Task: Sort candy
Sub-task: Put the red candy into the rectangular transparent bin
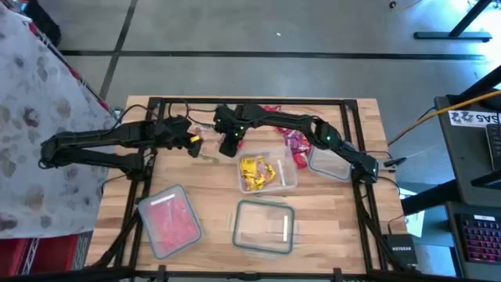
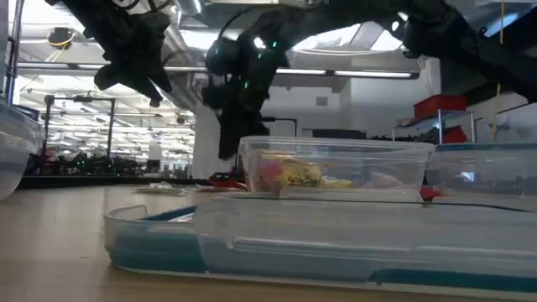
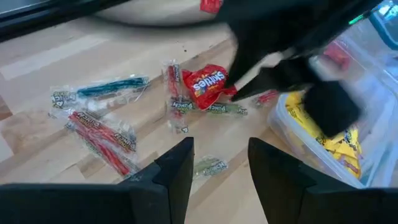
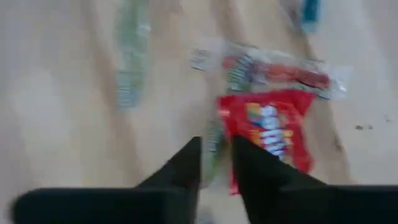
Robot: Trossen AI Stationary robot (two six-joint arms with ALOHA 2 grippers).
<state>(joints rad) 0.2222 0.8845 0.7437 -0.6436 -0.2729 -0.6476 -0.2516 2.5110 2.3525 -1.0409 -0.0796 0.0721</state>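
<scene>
Red candy pack (image 3: 207, 86): lying on top of wrapped Punch candies, beside the yellow-filled container (image 3: 323, 146).
Right gripper (image 4: 216, 155): fingers nearly closed at the pack's edge.
Left gripper (image 3: 219, 163): fingers spread, held above.

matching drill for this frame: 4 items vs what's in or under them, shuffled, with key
Items
1. middle container
2. front left container
3. front middle container
4. right gripper

States
A. holds red/pink candy
B. looks nearly empty
C. hangs over the red Skittles pack
D. holds yellow candy

Pairs: 1-D, 2-A, 3-B, 4-C
</scene>
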